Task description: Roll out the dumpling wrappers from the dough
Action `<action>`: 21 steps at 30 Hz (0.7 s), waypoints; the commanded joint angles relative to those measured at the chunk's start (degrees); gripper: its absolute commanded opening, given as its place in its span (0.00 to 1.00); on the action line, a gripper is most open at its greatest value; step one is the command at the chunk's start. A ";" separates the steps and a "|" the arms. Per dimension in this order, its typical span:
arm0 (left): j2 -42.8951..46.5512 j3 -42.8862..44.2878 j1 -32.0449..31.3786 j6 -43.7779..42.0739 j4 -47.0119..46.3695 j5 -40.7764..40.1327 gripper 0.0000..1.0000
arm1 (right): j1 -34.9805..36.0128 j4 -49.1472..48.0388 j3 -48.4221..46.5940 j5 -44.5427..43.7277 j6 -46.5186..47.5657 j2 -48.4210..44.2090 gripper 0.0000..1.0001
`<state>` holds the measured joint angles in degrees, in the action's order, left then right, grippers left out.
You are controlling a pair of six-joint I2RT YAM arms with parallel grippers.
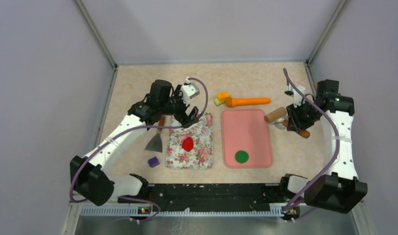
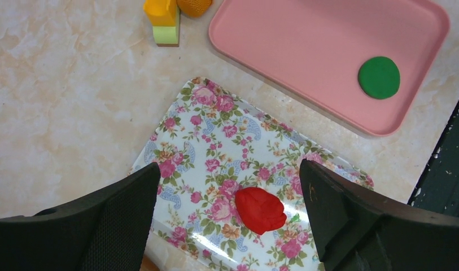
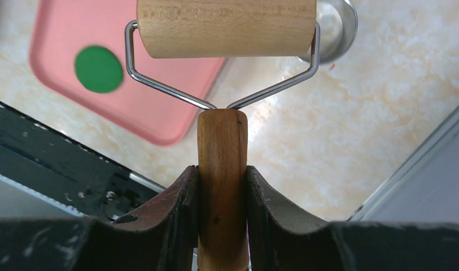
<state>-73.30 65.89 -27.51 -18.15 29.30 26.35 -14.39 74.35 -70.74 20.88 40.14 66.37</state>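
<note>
While left gripper gapes above, floral tray holds red dough lump; pink tray: green disc; right gripper clamps rolling pin.

The carrot is being cut off at the left wrist view's top edge; the metal cup is being half hidden behind the roller.

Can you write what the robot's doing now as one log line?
left gripper: open over floral tray | red dough: lump on floral tray, untouched | right gripper: shut on rolling pin handle | green disc: on pink tray
</note>
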 commanded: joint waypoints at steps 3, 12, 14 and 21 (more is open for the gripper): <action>4.84 -4.88 -2.57 0.37 -13.59 -0.89 0.96 | 5.38 0.05 -12.02 8.72 -13.16 6.22 0.00; 3.71 -6.26 -12.18 -10.23 -27.94 -2.23 0.96 | 5.76 -1.13 -17.25 19.70 -22.25 14.81 0.00; 1.37 -5.27 -15.07 -12.94 -30.49 -2.73 0.96 | 6.22 -1.83 -17.18 22.25 -23.91 15.74 0.00; -8.54 -0.14 -19.60 -26.14 -38.45 -0.66 0.85 | 8.40 -2.26 -15.07 27.23 -26.82 17.24 0.00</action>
<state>-77.32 60.99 -45.65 -33.43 -1.43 24.16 -7.44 74.00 -84.53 41.01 16.53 84.09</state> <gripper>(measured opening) 0.880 0.319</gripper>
